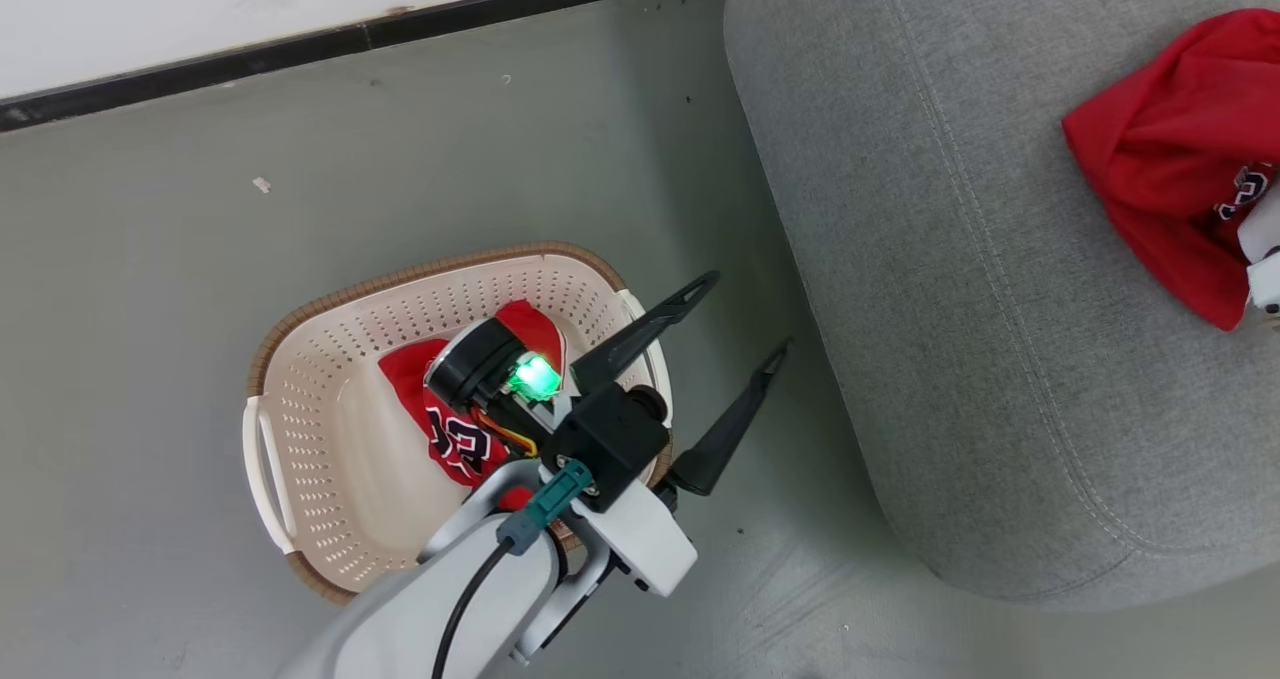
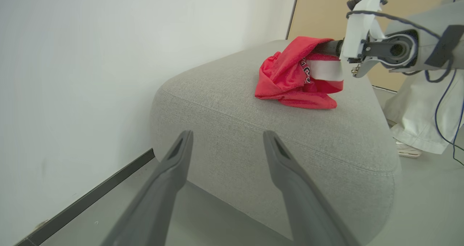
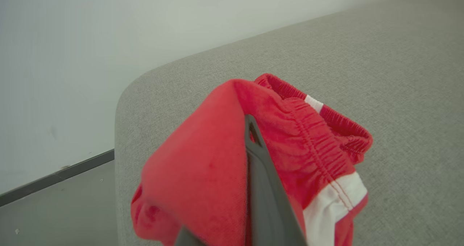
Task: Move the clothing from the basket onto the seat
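Note:
One red garment of the clothing point(image 1: 462, 437) with black-and-white numbers lies in the cream basket point(image 1: 322, 429) on the floor, partly hidden by my left wrist. My left gripper point(image 1: 748, 311) hangs open and holds nothing between the basket and the grey seat point(image 1: 980, 289); its fingers point(image 2: 183, 144) point at the seat's near side. A second red garment point(image 2: 290, 81) with a white panel rests on the seat top, its upper part lifted. My right gripper point(image 3: 250, 123) is shut on this garment, and the cloth point(image 3: 203, 170) drapes over the dark fingers.
A white wall with a dark skirting board point(image 1: 330, 39) runs behind the basket and seat. Grey floor point(image 1: 150, 259) surrounds the basket. A person's pale trouser leg point(image 2: 417, 108) and shoe point(image 2: 407, 150) stand beyond the seat's far side, next to my right arm point(image 2: 395, 50).

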You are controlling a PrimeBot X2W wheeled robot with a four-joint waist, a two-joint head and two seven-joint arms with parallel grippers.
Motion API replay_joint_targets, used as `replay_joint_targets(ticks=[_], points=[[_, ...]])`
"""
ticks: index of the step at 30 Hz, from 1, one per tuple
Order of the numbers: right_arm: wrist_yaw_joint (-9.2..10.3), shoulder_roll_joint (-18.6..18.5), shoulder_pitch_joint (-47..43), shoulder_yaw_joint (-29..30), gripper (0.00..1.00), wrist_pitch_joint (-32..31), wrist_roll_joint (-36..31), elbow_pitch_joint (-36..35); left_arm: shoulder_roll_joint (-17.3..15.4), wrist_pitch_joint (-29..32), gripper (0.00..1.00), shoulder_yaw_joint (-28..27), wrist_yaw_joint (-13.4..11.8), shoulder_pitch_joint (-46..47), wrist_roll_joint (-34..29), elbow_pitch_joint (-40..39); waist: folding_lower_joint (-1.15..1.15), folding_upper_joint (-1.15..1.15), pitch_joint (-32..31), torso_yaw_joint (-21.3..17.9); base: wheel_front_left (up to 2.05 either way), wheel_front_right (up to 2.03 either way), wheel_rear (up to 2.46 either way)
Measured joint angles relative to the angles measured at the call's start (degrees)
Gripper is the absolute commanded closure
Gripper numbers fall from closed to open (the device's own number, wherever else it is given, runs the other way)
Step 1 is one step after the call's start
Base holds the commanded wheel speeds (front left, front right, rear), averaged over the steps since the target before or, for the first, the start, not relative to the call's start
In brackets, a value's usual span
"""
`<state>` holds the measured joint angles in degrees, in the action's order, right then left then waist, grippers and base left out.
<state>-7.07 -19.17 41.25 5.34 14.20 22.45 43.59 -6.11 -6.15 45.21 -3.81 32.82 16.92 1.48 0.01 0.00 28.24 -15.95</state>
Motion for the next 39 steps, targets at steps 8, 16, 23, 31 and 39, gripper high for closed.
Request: replay_joint_targets(ticks=[8, 16, 23, 31, 39], points=[[0.0, 2.0, -3.2, 2.3, 0.0, 0.0, -0.2, -4.5, -1.5, -1.1, 0.0, -1.3, 0.4, 0.0, 0.2, 2.2, 0.0, 0.0, -0.4, -1.6, 0.0, 0.0, 0.0], [0.0, 3.3, -9.0, 3.3, 0.0, 0.0, -2.2, -10.6, -1.4, -2.6, 0.0, -2.2, 0.4, -0.5, 1.4, 4.0, 0.0, 0.0, -2.2, -2.6, 0.0, 0.0, 0.0], [0.0, 5.6, -15.3, 3.3, 0.0, 0.0, -4.4, -17.2, -1.8, -4.7, 0.0, -4.1, 0.4, -1.3, 2.5, 5.5, 0.0, 0.0, -4.5, -3.3, 0.0, 0.0, 0.0], [0.0, 7.5, -20.3, 2.6, 0.0, 0.1, -6.7, -26.0, -2.9, -6.7, 0.0, -8.2, -1.3, -4.7, 4.5, 7.2, 0.0, 0.0, -8.2, -3.6, 0.0, 0.0, 0.0], [0.0, 9.6, -21.2, -3.8, 0.0, 0.3, -8.6, -30.1, -3.4, -7.6, 0.0, -12.9, -4.0, -8.3, 6.2, 7.9, 0.0, 0.0, -11.6, -2.6, 0.0, 0.0, 0.0]])
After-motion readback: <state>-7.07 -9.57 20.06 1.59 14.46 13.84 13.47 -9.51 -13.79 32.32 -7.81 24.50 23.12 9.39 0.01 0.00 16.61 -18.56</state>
